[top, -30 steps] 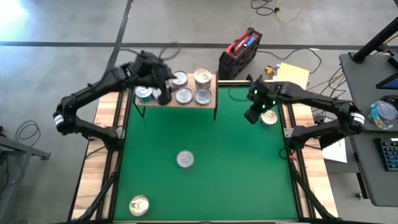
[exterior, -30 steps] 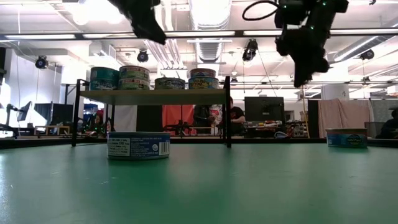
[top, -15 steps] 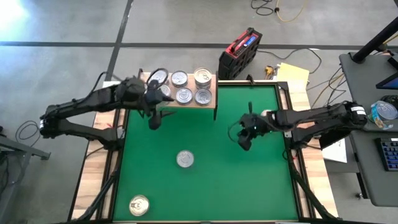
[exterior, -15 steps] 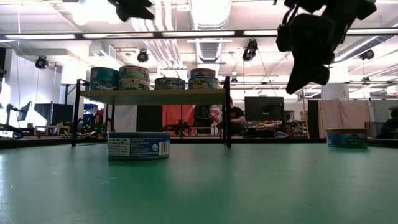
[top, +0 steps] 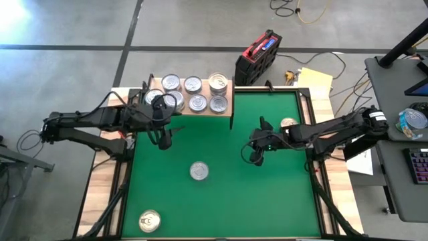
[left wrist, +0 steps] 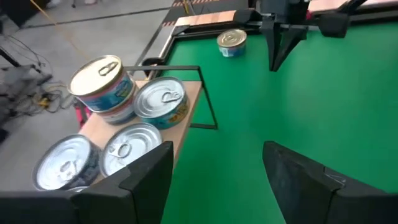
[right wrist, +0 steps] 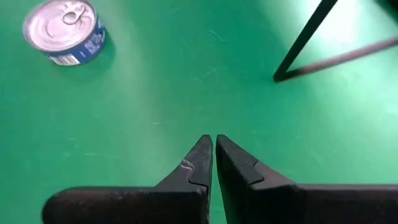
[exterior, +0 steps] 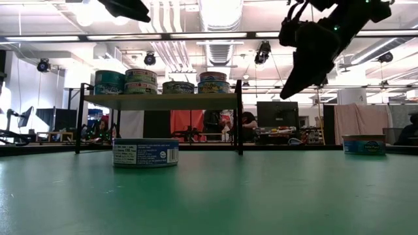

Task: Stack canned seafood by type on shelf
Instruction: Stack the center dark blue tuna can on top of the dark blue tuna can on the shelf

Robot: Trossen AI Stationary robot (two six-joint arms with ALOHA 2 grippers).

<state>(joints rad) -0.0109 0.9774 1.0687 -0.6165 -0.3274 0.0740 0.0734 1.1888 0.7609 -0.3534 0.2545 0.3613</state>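
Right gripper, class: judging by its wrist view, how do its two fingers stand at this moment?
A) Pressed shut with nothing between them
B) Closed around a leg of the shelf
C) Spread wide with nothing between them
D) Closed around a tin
A: the right gripper has its fingers pressed together over the bare green mat, and the nearest tin lies apart from it.

Open green mat [top: 221, 201] spreads between the two arms, broken only by one tin [top: 198, 171] at its middle and a gold-topped tin [top: 149, 220] near the front left corner. The shelf [top: 225, 111] with its crowded top and thin legs blocks the far-left edge.
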